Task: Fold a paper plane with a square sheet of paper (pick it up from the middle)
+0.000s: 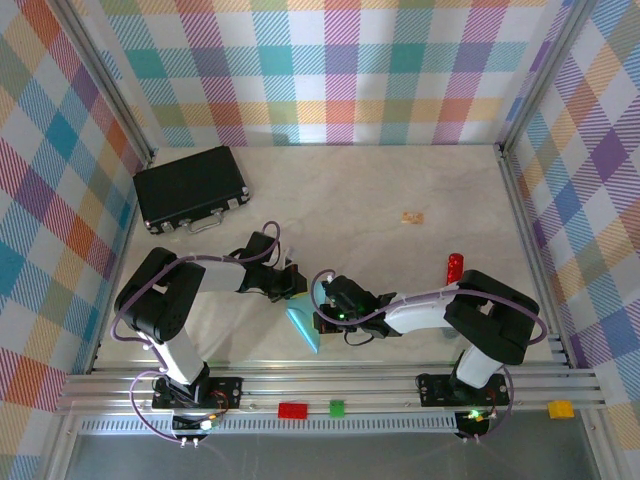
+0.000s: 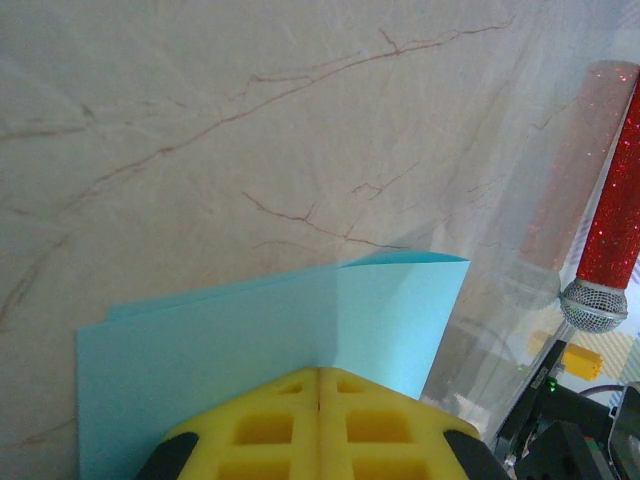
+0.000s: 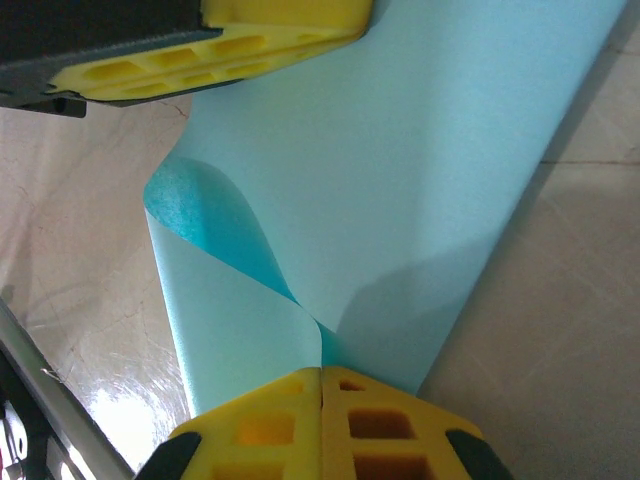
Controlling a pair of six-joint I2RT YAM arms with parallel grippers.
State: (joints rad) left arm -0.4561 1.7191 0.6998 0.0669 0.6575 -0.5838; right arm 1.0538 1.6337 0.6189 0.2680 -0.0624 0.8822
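The square sheet of paper (image 1: 303,327), light turquoise-blue, is folded over and hangs between my two grippers just above the table's near middle. My left gripper (image 2: 318,372) is shut on one edge of it, and the layered sheet (image 2: 250,340) spreads out beyond the yellow pads. My right gripper (image 3: 321,370) is shut on another edge, where the paper (image 3: 400,180) curls into a loose loop at the left. The left arm's yellow fingers (image 3: 220,50) pinch the sheet's far end in the right wrist view. From above, the left gripper (image 1: 297,285) and right gripper (image 1: 322,306) nearly touch.
A black case (image 1: 190,187) lies at the back left. A small tan scrap (image 1: 412,217) sits mid-table. A red glittery microphone (image 1: 455,267) lies by the right arm, its red body (image 2: 612,230) close on the right. Coloured bricks (image 1: 293,409) rest on the front rail.
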